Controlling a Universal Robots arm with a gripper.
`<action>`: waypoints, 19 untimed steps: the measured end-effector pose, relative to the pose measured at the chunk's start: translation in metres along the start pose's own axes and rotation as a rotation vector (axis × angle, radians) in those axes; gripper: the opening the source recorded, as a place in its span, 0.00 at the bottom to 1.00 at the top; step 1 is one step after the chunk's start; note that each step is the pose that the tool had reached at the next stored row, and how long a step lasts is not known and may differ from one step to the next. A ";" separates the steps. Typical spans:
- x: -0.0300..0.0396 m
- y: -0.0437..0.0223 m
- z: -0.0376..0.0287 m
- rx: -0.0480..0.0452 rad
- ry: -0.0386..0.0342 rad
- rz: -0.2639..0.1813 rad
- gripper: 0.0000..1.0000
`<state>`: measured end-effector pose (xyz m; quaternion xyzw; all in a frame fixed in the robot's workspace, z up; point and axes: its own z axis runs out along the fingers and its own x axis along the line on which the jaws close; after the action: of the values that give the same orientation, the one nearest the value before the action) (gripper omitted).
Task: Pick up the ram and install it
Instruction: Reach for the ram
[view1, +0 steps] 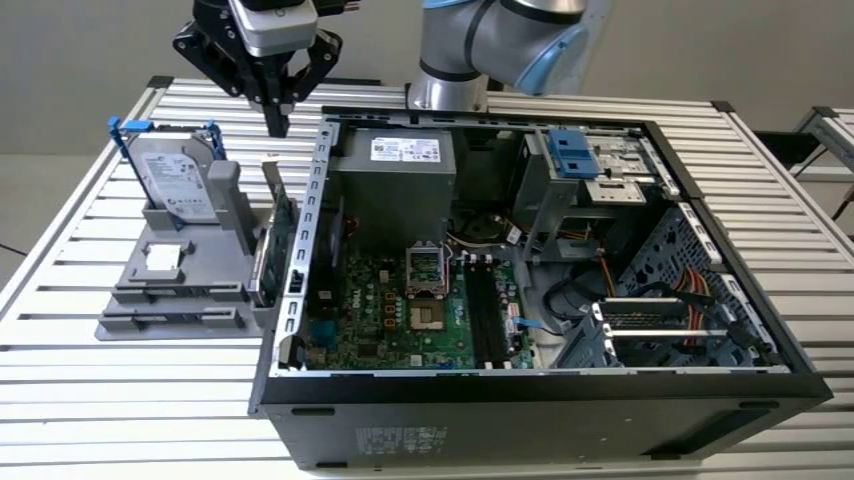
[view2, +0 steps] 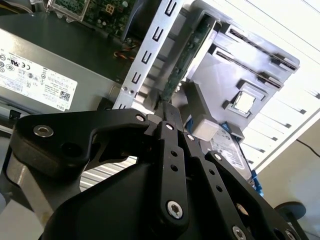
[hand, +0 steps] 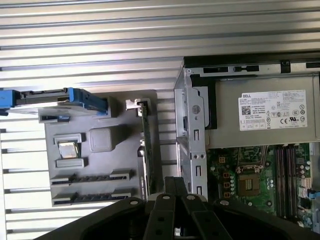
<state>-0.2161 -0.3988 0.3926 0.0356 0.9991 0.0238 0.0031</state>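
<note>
We find a slatted metal tabletop (view1: 80, 400) carrying an open computer case (view1: 534, 415). The case lies on its side and takes up the middle of the surface and the exterior view's right, reaching close to the near edge. Inside it we note a green motherboard (view1: 400, 310) on the floor and a grey power supply (view1: 394, 165) toward the far edge. The robot arm (view1: 487, 45) rises behind the case at the tabletop's far edge.

A grey parts fixture (view1: 160, 300) sits toward the tabletop's edge at the exterior view's left, just beside the case's side wall. A silver hard drive (view1: 174, 175) with blue handles stands upright at the fixture's far end.

The gripper (view1: 276, 122) hangs over the fixture's far corner nearest the case, pointing down. In both wrist views its black fingers (hand: 171, 189) (view2: 165, 131) are pressed together with nothing between them.

We read as an expansion card the thin bluish-green board standing on edge along the fixture's side nearest the case. It is below the gripper and apart from it. Seen edge-on in the first wrist view (hand: 143, 150), its width cannot be judged.
</note>
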 end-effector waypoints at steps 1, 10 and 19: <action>0.0005 0.0000 0.0000 0.0000 -0.0001 0.000 0.00; 0.0052 -0.0004 0.0000 -0.0001 -0.0001 0.000 0.00; 0.0132 -0.0009 -0.0001 -0.0001 -0.0001 0.000 0.00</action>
<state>-0.2294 -0.3988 0.3926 0.0356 0.9991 0.0238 0.0032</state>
